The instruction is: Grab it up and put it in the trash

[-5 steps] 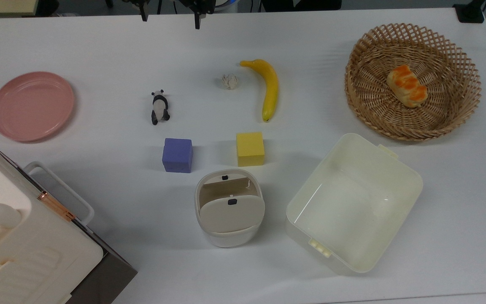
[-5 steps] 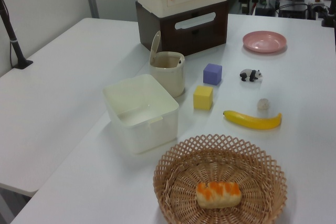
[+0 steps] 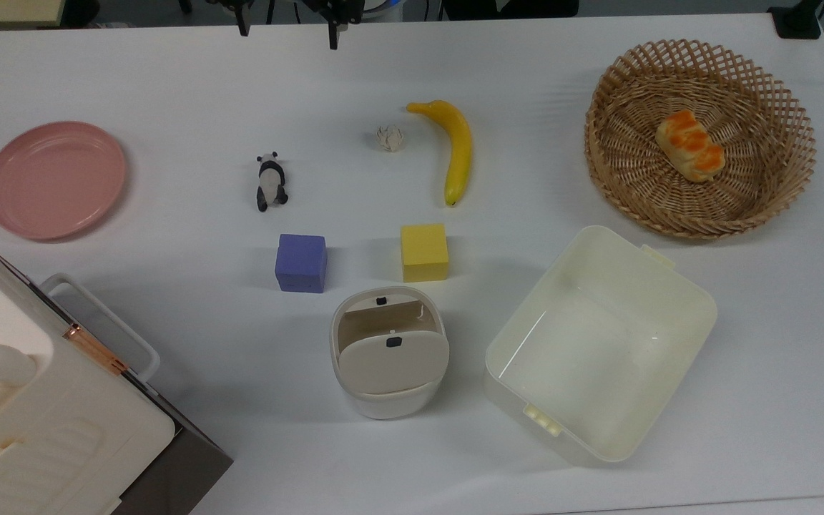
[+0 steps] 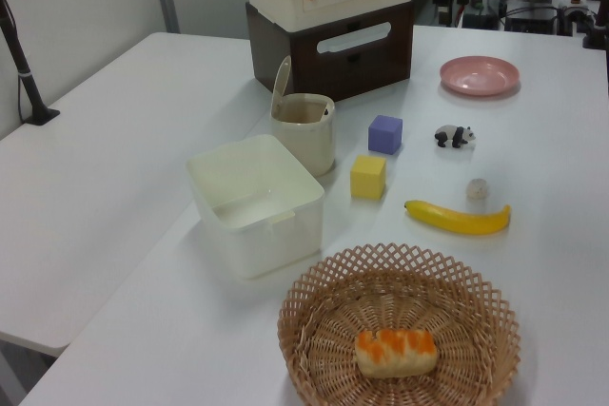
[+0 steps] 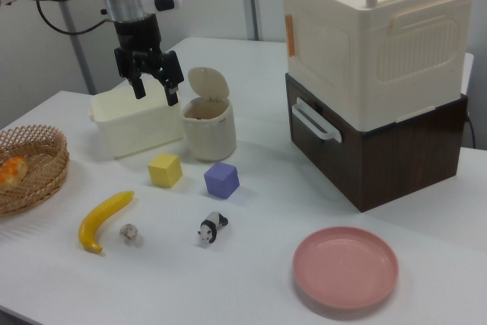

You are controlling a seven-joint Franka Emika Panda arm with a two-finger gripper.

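Paper wad [image 3: 390,138] on table [image 3: 169,86], top view: just left of banana [image 3: 453,149], untouched; descend straight over it, clear of the fruit. Left view: wad [image 4: 477,188] small, roundish, crumpled off-white, beyond banana. Right view: hand [image 5: 152,80] raised, fingers apart, empty, well above wad [image 5: 129,232]; trash bin [image 5: 208,127] flap up.

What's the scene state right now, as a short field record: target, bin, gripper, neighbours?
target: small crumpled off-white paper wad, on the table, untouched
bin: small cream-white rounded bin with beige swing flap lid, flap tilted, upright
gripper: black two-finger gripper, open, holding nothing, raised above the table
nearest to target: yellow banana, beside it, apart
also near: black-and-white panda figurine
progress: grasp not yet made
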